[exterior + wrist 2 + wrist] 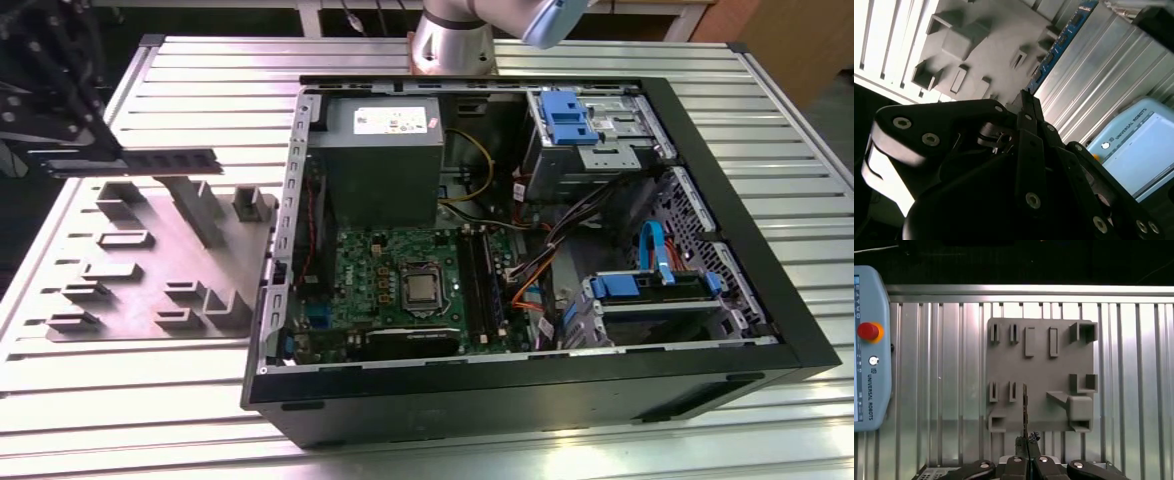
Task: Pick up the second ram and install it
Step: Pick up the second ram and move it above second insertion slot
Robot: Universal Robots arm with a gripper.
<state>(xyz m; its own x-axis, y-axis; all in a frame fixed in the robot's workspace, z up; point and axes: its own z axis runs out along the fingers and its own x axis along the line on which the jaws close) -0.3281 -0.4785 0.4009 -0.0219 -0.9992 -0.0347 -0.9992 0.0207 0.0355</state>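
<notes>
Our claw is clamped on the second ram, which we see edge-on in the first wrist view, jutting out from the fingertips over the grey fixture on the bench. Well apart from the claw, toward the exterior view's right, sits the open computer case.

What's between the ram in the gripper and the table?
The fixture: in the first wrist view the ram, clamped in the gripper, hangs over it, the table showing around it.
</notes>
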